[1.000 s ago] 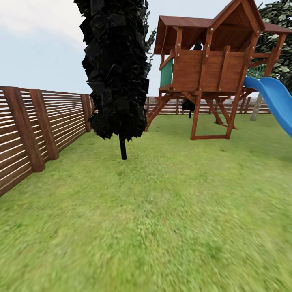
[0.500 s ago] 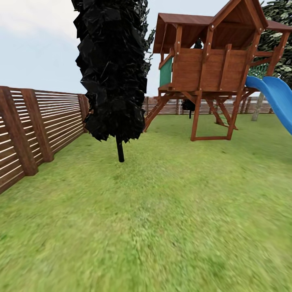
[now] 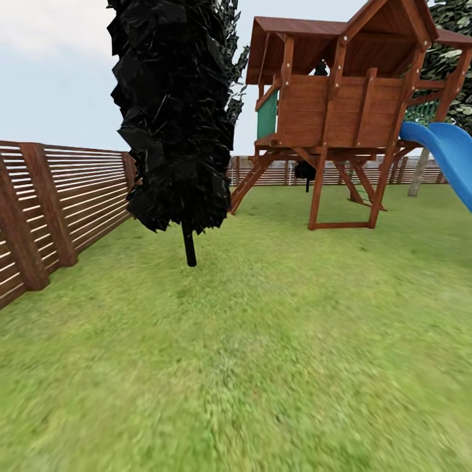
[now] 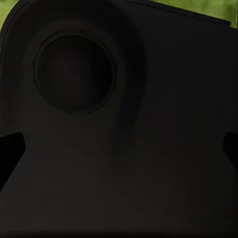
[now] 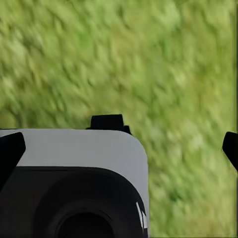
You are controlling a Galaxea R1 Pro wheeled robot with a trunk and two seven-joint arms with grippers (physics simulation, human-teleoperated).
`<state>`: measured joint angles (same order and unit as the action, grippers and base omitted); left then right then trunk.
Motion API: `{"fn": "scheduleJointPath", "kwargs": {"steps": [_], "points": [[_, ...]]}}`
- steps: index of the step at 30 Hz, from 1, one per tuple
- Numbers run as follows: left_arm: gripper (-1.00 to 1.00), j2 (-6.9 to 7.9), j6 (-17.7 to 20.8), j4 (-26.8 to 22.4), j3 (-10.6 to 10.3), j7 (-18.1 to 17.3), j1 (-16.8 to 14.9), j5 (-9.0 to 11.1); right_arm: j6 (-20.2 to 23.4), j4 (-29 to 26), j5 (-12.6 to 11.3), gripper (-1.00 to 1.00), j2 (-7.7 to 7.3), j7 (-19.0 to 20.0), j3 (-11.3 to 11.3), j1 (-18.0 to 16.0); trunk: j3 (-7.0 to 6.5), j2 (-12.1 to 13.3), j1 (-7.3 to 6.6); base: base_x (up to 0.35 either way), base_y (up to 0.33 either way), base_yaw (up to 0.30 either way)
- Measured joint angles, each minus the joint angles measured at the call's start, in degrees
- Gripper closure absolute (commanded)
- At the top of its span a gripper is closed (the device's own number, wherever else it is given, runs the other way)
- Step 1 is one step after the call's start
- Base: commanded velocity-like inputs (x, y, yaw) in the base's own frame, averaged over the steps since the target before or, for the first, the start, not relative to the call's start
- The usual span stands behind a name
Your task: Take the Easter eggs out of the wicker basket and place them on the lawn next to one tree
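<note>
The fence and the black tree in the head view have slid toward nine o'clock and grown a little since a second ago, which is the camera advancing, not the garden's things shifting. At nine o'clock stands the slatted fence (image 3: 59, 196); toward eleven the all-black columnar tree (image 3: 177, 111); at one o'clock the wooden play tower (image 3: 341, 111), its blue slide (image 3: 446, 151) at three. Behind the slide a pale trunk of the tree (image 3: 417, 174) rises from the lawn (image 3: 262, 341). The right wrist view shows grass and dark fingertips (image 5: 11, 151) set wide apart. The left gripper's jaws are wide apart too. Eggs and basket are nowhere near either gripper's jaws.
</note>
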<state>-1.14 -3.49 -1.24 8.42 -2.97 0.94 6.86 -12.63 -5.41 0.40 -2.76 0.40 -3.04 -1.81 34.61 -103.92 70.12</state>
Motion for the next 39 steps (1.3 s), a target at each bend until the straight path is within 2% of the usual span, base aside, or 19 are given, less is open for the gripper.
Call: {"fn": "scheduleJointPath", "kwargs": {"steps": [39], "points": [[-1.0,0.0,0.0,0.0,0.0,0.0,0.0,0.0,0.0,0.1,0.0,-1.0,0.02,0.0,0.0,0.0,0.0,0.0,0.0,0.327,-0.109,0.0]]}}
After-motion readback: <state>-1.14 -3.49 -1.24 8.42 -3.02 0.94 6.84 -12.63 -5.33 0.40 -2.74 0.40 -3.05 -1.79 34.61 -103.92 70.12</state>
